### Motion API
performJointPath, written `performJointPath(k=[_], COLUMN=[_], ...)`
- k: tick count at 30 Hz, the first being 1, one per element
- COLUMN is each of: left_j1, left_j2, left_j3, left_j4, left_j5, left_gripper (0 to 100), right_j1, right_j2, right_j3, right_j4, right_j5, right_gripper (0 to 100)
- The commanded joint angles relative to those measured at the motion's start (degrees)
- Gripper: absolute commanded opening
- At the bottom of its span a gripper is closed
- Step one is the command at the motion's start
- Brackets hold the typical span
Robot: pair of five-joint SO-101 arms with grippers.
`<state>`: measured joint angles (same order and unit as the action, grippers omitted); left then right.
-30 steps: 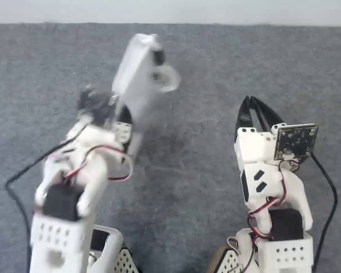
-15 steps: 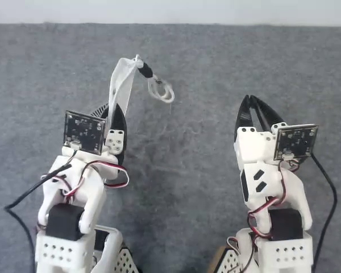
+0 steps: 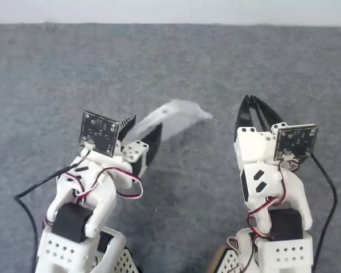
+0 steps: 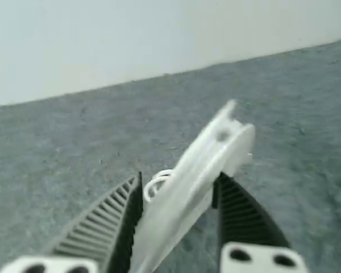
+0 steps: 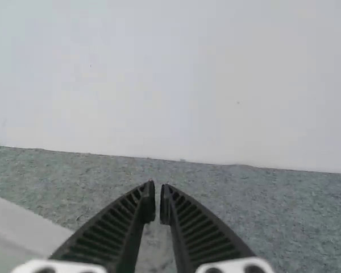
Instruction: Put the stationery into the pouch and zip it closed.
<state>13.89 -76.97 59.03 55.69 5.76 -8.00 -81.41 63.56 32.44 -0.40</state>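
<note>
A translucent white pouch [image 3: 171, 118] is lifted off the table and leans toward the middle, blurred by motion. My left gripper [image 3: 141, 132] is opening around its lower end, with a black finger on each side. In the left wrist view the pouch [image 4: 207, 156] runs slantwise between the fingers of the left gripper [image 4: 179, 181], and a small white ring [image 4: 156, 183] hangs at its side. My right gripper [image 3: 250, 101] is shut on nothing above the right half of the table, pointing at the back wall; the right wrist view shows its tips [image 5: 157, 190] closed together.
Grey felt-like cloth [image 3: 216, 62] covers the table up to a pale wall [image 3: 170, 10] at the back. Both arm bases stand at the near edge. A pale flat shape [image 5: 17, 233] lies at the edge of the right wrist view.
The left arm has drawn back toward its base and swung the pouch from upright at the back down toward the middle. The right arm has not moved.
</note>
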Motion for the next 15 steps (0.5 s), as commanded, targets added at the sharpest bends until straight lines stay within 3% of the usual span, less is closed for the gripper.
performJointPath(k=[1, 15], left_j1=[0.35, -0.18], left_j2=[-1.85, -1.93], left_j3=[-4.79, -7.52], left_j4=[3.43, 6.24], left_j5=[3.52, 4.92], left_gripper=[22, 21], right_j1=[0.04, 0.04], right_j2=[-0.84, -0.84], right_j3=[-0.53, -0.53], right_j4=[-1.19, -1.19], right_j5=[-0.44, -0.44], right_gripper=[2.0, 2.0])
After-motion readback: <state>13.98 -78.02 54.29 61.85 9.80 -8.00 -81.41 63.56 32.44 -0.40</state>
